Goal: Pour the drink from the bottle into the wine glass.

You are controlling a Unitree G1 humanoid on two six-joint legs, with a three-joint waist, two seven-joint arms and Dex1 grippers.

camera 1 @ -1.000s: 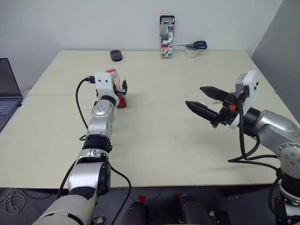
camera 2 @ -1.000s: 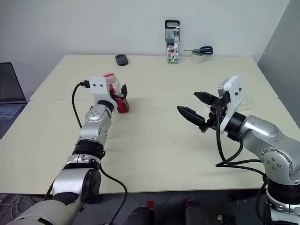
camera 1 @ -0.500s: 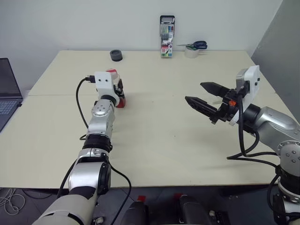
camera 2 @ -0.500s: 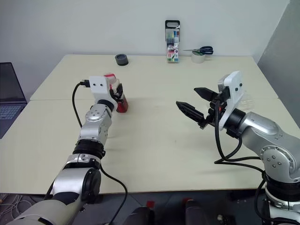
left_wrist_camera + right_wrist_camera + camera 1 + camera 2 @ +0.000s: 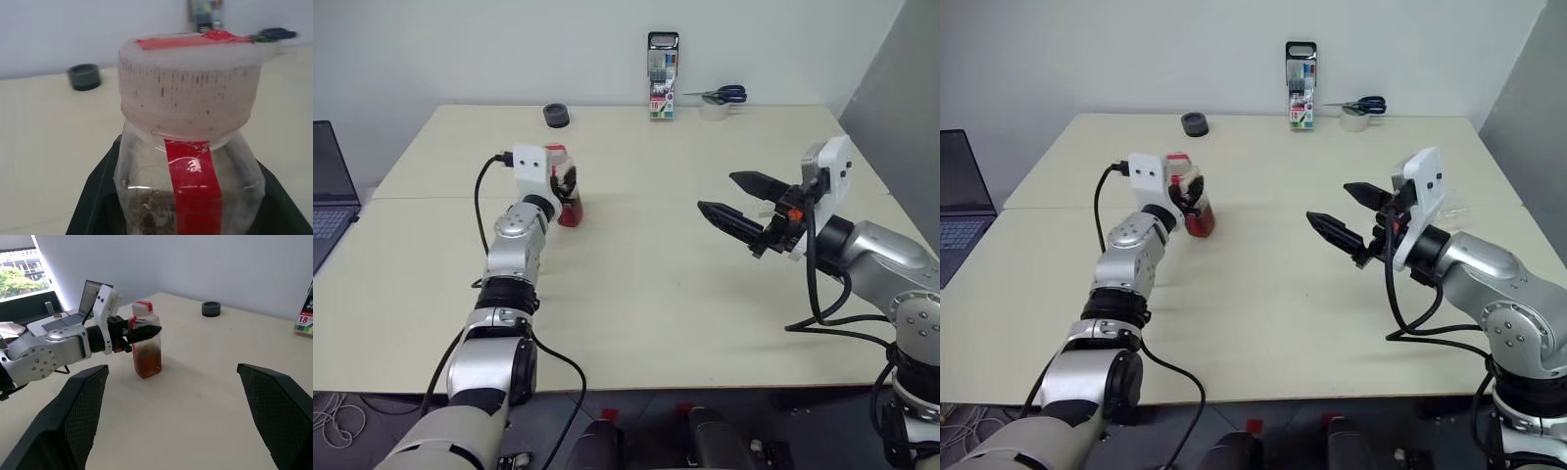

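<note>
Black fingers of the left claw (image 5: 139, 331), spread either side of the bottle (image 5: 1193, 207) a second before, had clamped onto its upper body just under the red-and-white cap (image 5: 188, 83). The bottle stood upright on the left of the cream counter (image 5: 636, 294), reddish-brown drink (image 5: 146, 361) in its lower half. The left arm reached forward, roughly level. To the right, the right claw (image 5: 736, 203) hovered above the counter with fingers wide apart, holding nothing, pointing toward the bottle.
</note>
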